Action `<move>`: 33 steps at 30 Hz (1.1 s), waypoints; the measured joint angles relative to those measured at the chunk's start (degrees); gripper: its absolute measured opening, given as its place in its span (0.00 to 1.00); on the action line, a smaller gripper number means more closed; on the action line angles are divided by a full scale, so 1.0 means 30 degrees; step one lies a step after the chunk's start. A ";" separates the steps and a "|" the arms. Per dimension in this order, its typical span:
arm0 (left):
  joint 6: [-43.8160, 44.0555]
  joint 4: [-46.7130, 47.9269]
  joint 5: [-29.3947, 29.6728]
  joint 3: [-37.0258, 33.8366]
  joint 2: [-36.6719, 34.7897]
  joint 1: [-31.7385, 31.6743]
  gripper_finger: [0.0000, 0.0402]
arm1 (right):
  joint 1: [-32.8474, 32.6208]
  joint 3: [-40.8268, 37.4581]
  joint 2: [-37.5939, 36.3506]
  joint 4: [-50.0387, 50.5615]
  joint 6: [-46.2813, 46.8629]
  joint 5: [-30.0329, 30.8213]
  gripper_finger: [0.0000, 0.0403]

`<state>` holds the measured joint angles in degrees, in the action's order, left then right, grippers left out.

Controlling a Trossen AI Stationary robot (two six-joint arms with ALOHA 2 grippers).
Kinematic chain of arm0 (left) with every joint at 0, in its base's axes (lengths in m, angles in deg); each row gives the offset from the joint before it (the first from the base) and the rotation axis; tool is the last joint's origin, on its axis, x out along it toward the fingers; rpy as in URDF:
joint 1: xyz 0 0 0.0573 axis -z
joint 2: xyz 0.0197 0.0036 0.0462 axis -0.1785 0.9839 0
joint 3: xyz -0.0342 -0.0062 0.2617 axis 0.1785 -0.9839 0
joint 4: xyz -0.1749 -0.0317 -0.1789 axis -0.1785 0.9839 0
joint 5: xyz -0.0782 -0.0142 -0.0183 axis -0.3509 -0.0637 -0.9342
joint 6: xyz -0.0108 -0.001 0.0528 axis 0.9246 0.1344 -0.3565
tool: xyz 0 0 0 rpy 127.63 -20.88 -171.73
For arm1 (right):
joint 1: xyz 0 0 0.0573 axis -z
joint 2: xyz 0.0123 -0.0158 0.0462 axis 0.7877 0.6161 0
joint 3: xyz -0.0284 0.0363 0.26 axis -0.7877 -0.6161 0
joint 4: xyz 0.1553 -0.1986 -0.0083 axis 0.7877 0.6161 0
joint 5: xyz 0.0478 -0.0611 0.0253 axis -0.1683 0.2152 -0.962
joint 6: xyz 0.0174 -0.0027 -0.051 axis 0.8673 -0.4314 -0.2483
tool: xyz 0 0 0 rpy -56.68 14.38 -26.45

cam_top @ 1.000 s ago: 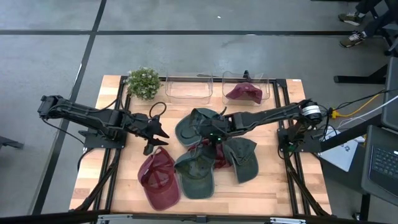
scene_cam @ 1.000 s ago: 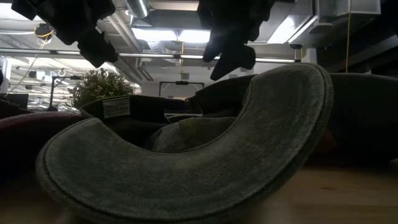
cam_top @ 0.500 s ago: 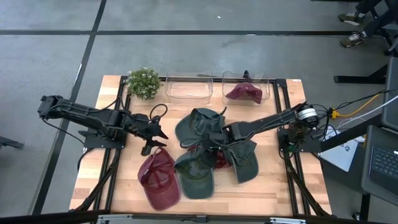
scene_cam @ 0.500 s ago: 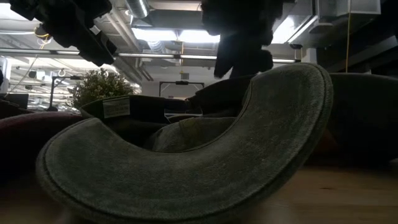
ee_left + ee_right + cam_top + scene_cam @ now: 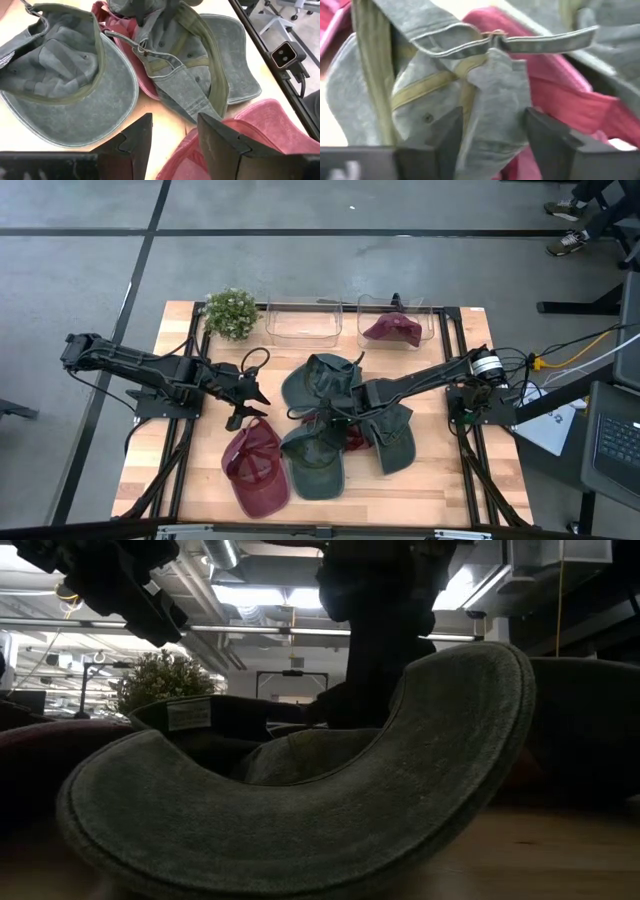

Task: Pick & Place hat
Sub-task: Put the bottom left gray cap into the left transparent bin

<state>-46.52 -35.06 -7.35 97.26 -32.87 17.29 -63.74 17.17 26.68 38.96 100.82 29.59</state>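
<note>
Several hats lie in a heap mid-table: an upside-down green hat (image 5: 318, 378), a green hat (image 5: 316, 456) at the near edge, a green hat (image 5: 392, 436) on the right, a red hat (image 5: 347, 432) under them, and a red hat (image 5: 254, 466) at the near left. Another red hat (image 5: 392, 329) lies in the far right clear bin (image 5: 428, 320). My right gripper (image 5: 333, 412) points down into the heap, open, its fingers on either side of a green hat's bunched crown (image 5: 495, 110). My left gripper (image 5: 175, 135) hovers open left of the heap, holding nothing. My right gripper comes from above, slanting in from the table's right. Its fingers (image 5: 451, 134) stand on either side of a raised fold of the green crown (image 5: 490, 125), just below the hat's back strap (image 5: 495, 42). I cannot tell whether they touch the cloth.
An empty clear bin (image 5: 303, 323) stands at the far edge beside the right bin. A small potted plant (image 5: 230, 312) sits at the far left. A green hat's brim (image 5: 300, 810) fills the low view. Bare wood lies along the near right.
My right gripper has sunk and moved toward the table's left and near edge, into the heap of hats, rolling a little as it went. My left gripper has rolled slightly in place. The hats lie as before.
</note>
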 joint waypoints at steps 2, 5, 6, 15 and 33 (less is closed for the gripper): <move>0.0006 0.0000 0.0056 0.0000 0.0000 0.0000 0.38 | 0.0000 0.0000 0.0000 -0.0007 0.0061 0.0322 0.36; -0.0258 0.0007 -0.0039 0.0000 0.0000 0.0000 0.38 | -0.0003 -0.0005 0.0000 -0.0005 0.0729 0.1334 0.18; -0.0386 0.0000 -0.0142 0.0000 0.0000 0.0000 0.38 | -0.0007 -0.0005 0.0000 -0.0012 0.0942 0.1729 0.12; -0.1593 0.0251 0.0754 0.0000 -0.1169 -0.0046 0.38 | -0.0007 0.1391 0.0000 -0.0052 0.0847 0.3890 0.02; -0.4103 -0.3249 0.7291 0.4133 -0.0174 -0.0174 0.60 | 0.2783 0.9121 -0.0029 0.1267 -0.2774 0.7589 0.01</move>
<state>-58.83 -44.81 14.53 109.66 -33.40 16.77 -55.39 44.54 26.59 42.76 92.50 52.36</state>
